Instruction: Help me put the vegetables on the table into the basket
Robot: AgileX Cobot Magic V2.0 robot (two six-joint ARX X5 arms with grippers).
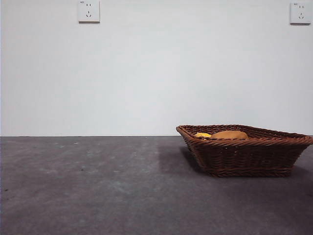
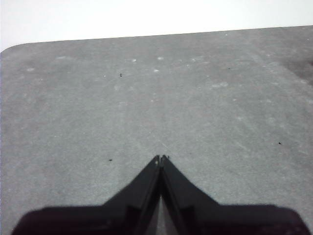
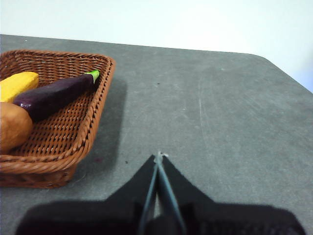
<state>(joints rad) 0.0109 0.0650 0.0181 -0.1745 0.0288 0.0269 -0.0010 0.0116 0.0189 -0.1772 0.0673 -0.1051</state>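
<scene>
Wall: plain white wall (image 1: 156, 73) behind the far edge of the tabletop, with two white power sockets (image 1: 88, 11) high up, one at left and one at the far right corner.
Tabletop: dark grey, mottled matte tabletop (image 1: 98, 186) with faint pale specks; it shows a rounded corner in each wrist view.
Basket: brown woven basket (image 1: 244, 159) with flared sides and a braided rim, standing on the right part of the tabletop in the front view; a soft shadow falls to its left.
Left gripper: left gripper (image 2: 160, 157) hangs low over bare tabletop, tilted forward, jaws clenched tip to tip with nothing between them.
Right gripper: right gripper (image 3: 159, 155) hangs low over the tabletop near the basket's side but apart from it, jaws clenched together and holding nothing.
Eggplant: long dark purple eggplant (image 3: 51, 96) with green stem lies slantwise inside the basket, between the other two vegetables and touching the potato.
Potato: tan potato (image 3: 13, 127) lies in the basket; its top peeks above the rim in the front view.
Corn piece: yellow corn piece (image 3: 17, 85) lies in the basket, just beside the eggplant.
</scene>
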